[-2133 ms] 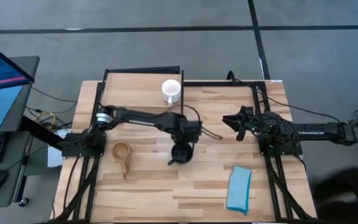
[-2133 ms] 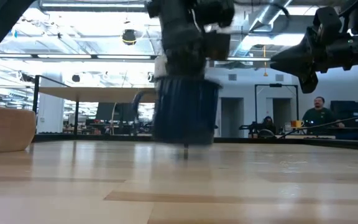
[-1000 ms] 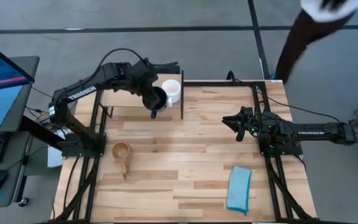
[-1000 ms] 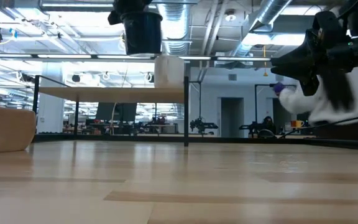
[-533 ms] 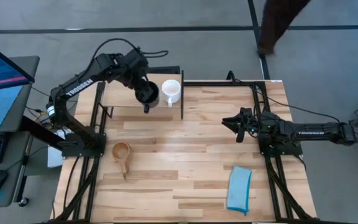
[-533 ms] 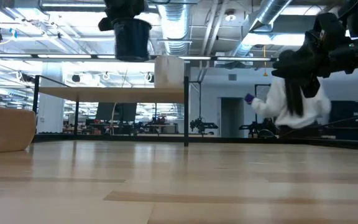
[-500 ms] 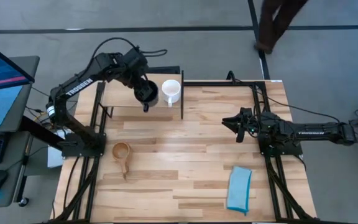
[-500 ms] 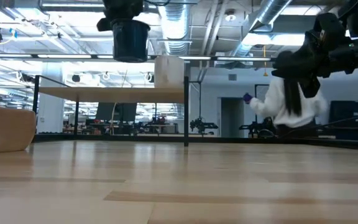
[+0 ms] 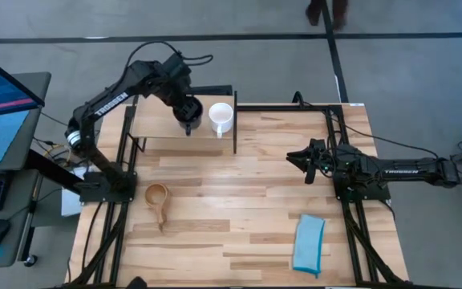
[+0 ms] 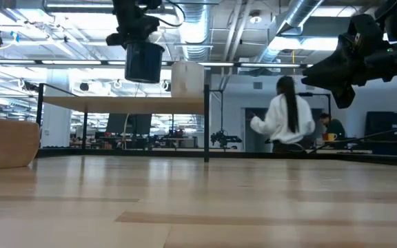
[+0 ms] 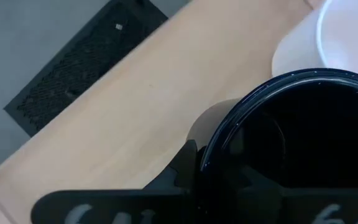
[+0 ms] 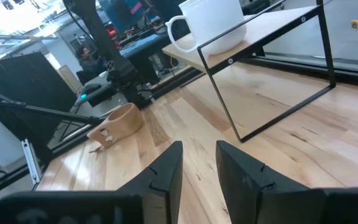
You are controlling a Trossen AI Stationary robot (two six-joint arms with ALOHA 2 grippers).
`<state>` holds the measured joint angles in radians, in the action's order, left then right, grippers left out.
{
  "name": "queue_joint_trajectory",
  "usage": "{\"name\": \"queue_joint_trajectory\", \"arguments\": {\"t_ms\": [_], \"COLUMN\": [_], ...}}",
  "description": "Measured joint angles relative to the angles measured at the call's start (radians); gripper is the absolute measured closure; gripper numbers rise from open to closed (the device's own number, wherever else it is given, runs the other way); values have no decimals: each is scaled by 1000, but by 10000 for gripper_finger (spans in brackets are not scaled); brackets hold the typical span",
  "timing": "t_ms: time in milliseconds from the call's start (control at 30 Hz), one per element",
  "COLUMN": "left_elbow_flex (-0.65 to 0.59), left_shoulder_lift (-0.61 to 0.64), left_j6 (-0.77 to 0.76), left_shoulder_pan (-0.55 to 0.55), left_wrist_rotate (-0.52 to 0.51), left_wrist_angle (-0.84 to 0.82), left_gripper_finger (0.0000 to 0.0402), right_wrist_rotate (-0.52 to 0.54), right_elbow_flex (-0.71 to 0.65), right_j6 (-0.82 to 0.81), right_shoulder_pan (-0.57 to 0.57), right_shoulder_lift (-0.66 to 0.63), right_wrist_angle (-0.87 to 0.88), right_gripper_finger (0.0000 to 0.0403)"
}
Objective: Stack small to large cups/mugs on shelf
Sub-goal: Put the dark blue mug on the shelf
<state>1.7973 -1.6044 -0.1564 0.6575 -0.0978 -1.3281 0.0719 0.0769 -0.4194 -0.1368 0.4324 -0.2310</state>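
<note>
My left gripper [image 9: 184,103] is shut on the dark mug [image 9: 191,112], which hangs above the shelf [image 9: 160,130] beside the white mug [image 9: 220,116]. In the low view the dark mug [image 10: 143,62] is clear of the shelf top [image 10: 81,100], left of the white mug [image 10: 188,79], which stands on its base on the shelf. The wooden cup [image 9: 157,195] lies on the table at the left. My right gripper [image 9: 305,161] waits open and empty over the table's right half. My left gripper holds the dark mug at its rim [image 11: 229,134] from above, pointing down. One finger [image 11: 185,171] shows on the outside of the wall; the other is hidden in the dark inside. The mug hangs upright below the gripper, clear of the shelf.
A light blue folded cloth [image 9: 309,243] lies near the table's front right. The shelf's black frame post [image 9: 235,120] stands right of the white mug. A person walks in the room beyond the table [image 10: 284,114].
My left gripper has carried the dark mug toward the table's far left, from low over the table's middle to over the shelf board, and has risen above the shelf top. The mug stays upright. A person has walked across the room behind.
</note>
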Motion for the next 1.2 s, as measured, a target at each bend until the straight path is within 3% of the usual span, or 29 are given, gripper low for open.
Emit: {"name": "queue_joint_trajectory", "arguments": {"t_ms": [300, 667, 800, 1200], "left_elbow_flex": [0, 0, 0, -76], "left_shoulder_lift": [-75, -78, -78, -79], "left_j6": [70, 67, 82, 122], "left_shoulder_pan": [40, 109, 123, 130], "left_wrist_rotate": [-1, 15, 84, 124], "left_wrist_angle": [-2, -7, 20, 81], "left_gripper_finger": [397, 397, 397, 397], "right_wrist_rotate": [0, -1, -1, -1], "right_elbow_flex": [0, 0, 0, 0], "right_j6": [0, 0, 0, 0], "right_shoulder_pan": [0, 0, 0, 0], "right_shoulder_lift": [0, 0, 0, 0], "right_wrist_angle": [0, 10, 15, 15], "right_gripper_finger": [284, 284, 284, 284]}}
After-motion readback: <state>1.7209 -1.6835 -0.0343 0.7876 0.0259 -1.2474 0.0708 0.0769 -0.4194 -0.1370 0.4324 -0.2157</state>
